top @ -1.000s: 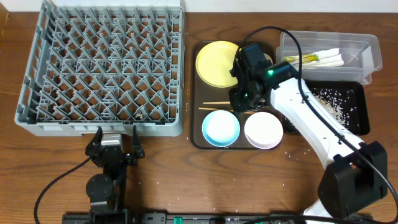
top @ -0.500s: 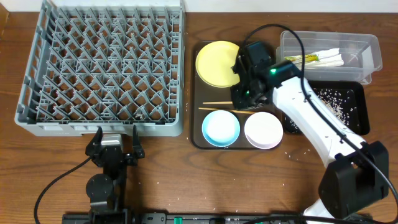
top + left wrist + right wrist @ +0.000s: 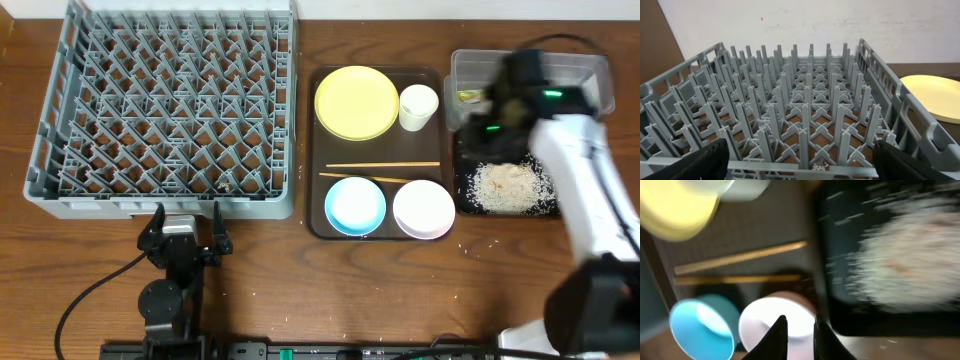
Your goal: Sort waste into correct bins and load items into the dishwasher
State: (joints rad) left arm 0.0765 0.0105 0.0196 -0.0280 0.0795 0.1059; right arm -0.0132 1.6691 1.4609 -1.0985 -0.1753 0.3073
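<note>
My left arm (image 3: 172, 295) is black all over, a run of rounded joint housings with a thin black cable (image 3: 95, 285) trailing off its side. The left pincer (image 3: 186, 214) has two broad dark fingers (image 3: 705, 162) with a matt, slightly grainy face. My right arm (image 3: 590, 190) wears a smooth white shell between black joints, sits on a black base (image 3: 588, 312), and shows a small green light (image 3: 548, 96) near the wrist. The right pincer (image 3: 797, 332) ends in two slim dark tips; blur hides anything finer.

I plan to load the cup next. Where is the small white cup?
Overhead view: the small white cup stands at the far right corner of the brown tray, just right of the yellow plate and beyond the chopsticks.
</note>
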